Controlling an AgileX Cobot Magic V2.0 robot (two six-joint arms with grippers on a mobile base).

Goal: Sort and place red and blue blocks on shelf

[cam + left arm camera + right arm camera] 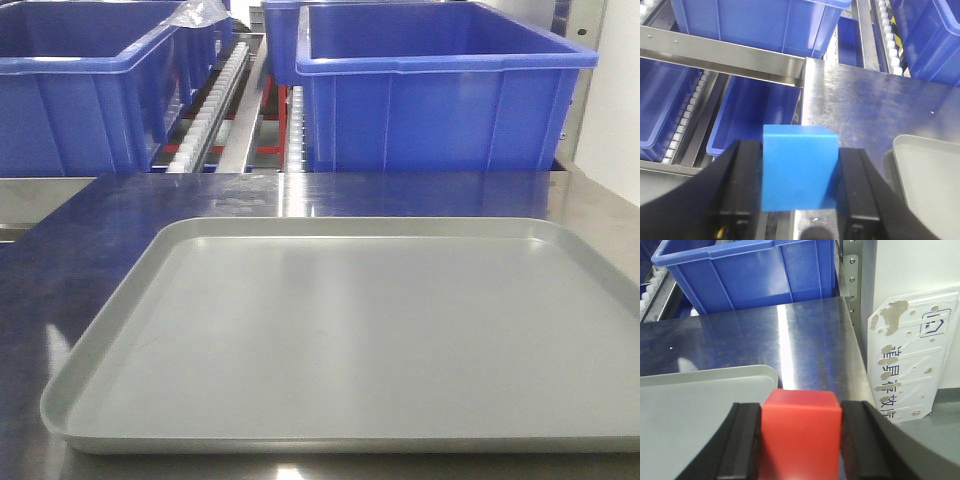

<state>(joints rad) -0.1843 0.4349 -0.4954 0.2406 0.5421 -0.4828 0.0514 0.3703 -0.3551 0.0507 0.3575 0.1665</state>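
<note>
While both cubes are held off the surface, neither is on the shelf yet.

Left wrist view: blue block (799, 167) at low centre of frame. The left gripper (800, 189) has its fingers (742, 185) clamped on the block's two side faces, with the top face exposed. The shelf's steel crossbar (720, 57) runs across the upper left. White roller tracks (687, 117) and blue bins (755, 20) lie beyond and below it. The steel tabletop (865, 100) fills the upper right, and a corner of the grey tray (930, 180) shows at the right edge.

Right wrist view: red block (800, 432) at low centre. The right gripper (800, 440) has its fingers (862, 435) pressed tight against the block's sides. The tray corner is to the left of the block, with bare tabletop above.

Front view: nothing on the tray, no arm in sight.

Judgement: carrying stage, both placements pending.

Risks:
1. The blue block appears to hang near the tabletop edge, above an open bin. A slip or early release there would likely drop it into the bin.
2. The crossbar stands between the left gripper and the rollers, so a low approach could clip it.
3. Rollers turn freely, so a block set down with any push may travel.
4. Smooth cube faces could twist in the grip if an arm jerks.
</note>
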